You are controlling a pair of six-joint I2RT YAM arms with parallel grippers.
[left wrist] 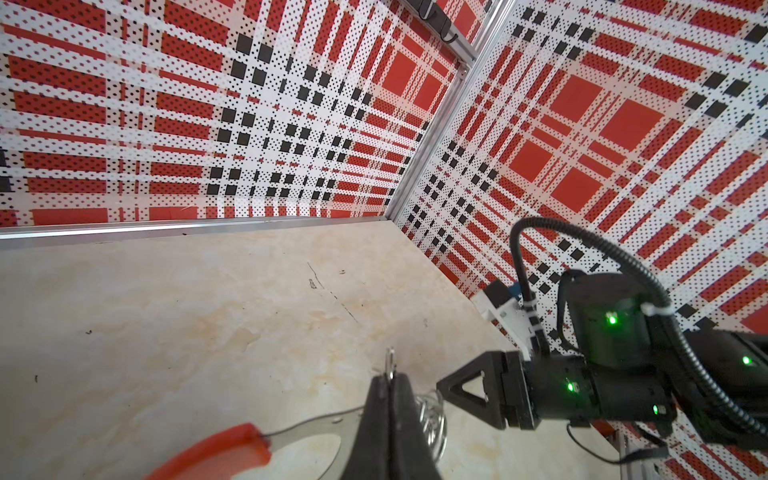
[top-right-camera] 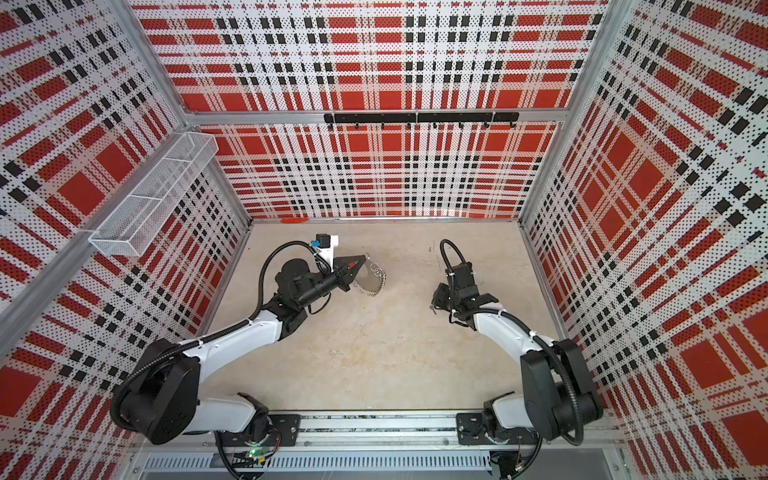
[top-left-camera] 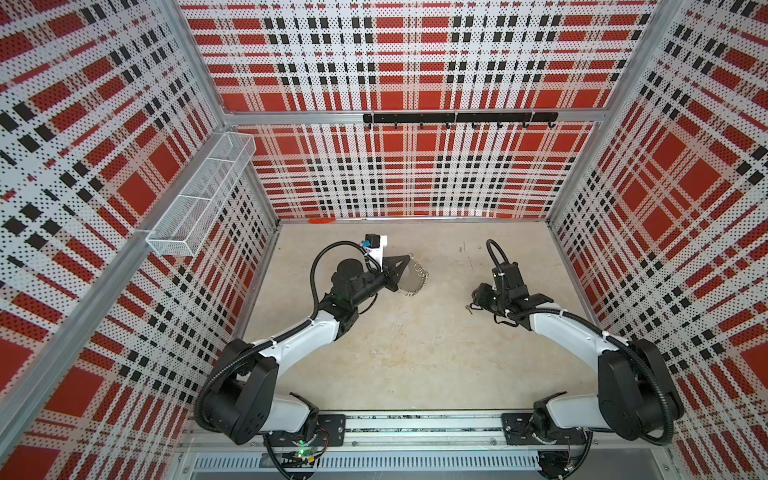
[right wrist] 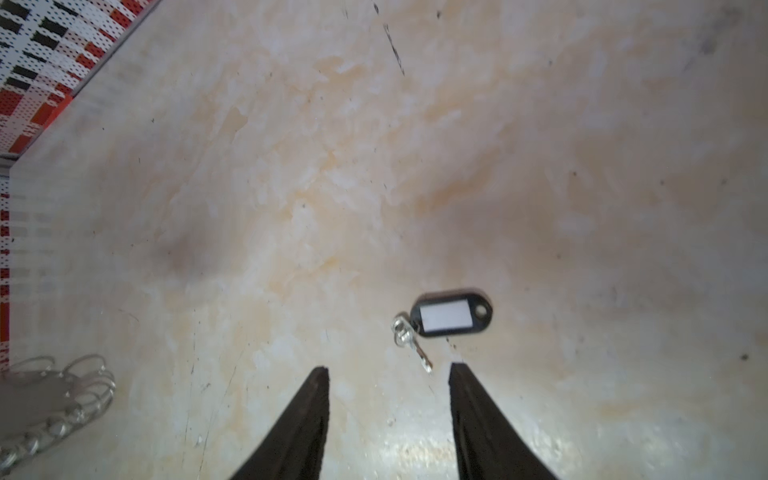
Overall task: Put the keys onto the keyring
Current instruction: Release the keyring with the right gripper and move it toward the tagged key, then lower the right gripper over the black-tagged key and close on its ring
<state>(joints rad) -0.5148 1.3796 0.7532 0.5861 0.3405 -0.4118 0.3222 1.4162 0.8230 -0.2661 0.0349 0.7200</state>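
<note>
Two tools: left tool (left wrist: 390, 382) clenched on the keyring (top-left-camera: 410, 281); right tool (right wrist: 388, 370) released, jaws apart.
Location: keys (right wrist: 446, 320) flat on the bench (right wrist: 332, 166), just beyond the right tips, untouched.
Risk: I expect the thin keys to skid as the jaws close, or the tips to scrape the bench.

Open tabletop (top-left-camera: 415, 340) lies between the keyring (top-left-camera: 412, 277) and the keys (right wrist: 451, 318), well apart

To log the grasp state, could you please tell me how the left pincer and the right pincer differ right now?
The left pincer is shut on the keyring; the right pincer stands open and empty. The right pincer hangs over the keys; the left pincer is well apart from them. Both are black.
</note>
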